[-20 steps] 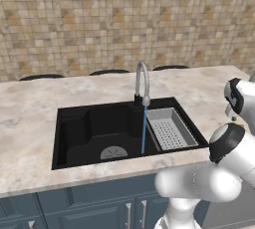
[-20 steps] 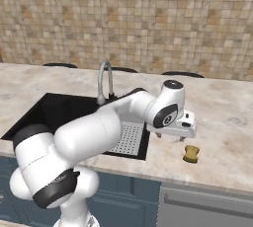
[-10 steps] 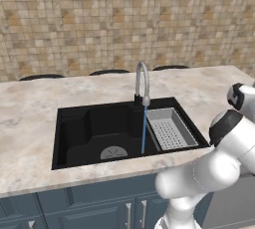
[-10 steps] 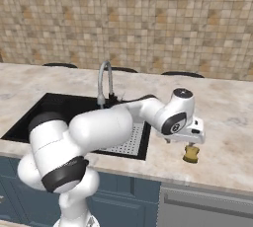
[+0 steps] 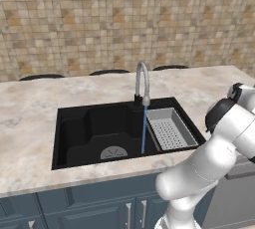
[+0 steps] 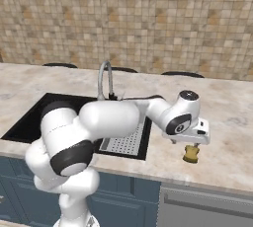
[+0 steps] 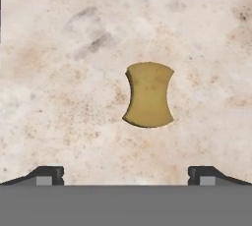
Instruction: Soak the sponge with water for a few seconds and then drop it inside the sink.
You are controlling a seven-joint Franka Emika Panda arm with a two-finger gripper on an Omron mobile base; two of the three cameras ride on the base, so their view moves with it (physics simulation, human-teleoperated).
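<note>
Sponge (image 6: 190, 154) lies on the bare marbled counter (image 6: 232, 137), well to the right of the sink (image 5: 94, 128), apart from the basin and from the grey strainer tray (image 5: 168, 128) that sits in the basin's right part. In the hand view the sponge (image 7: 148, 95) sits just right of centre, yellow-orange, waisted at its sides, flat on the stone. Gripper (image 6: 190, 142) hangs directly over it in the right base view, the sponge at 6 o'clock from the hand; whether the tips touch it cannot be told from there. Jaws stand wide apart, holding nothing: the two dark fingertips (image 7: 47, 175) show at 7 and 5 o'clock in the hand view, the sponge lying between their lines and clear of both (a good gap either side). Faucet (image 5: 141, 84) curves up from the back rim of the sink; water (image 5: 144, 128) falls from its spout as a thin blue stream, straight down to the black basin floor, just right of the round grey drain (image 5: 113, 153).
</note>
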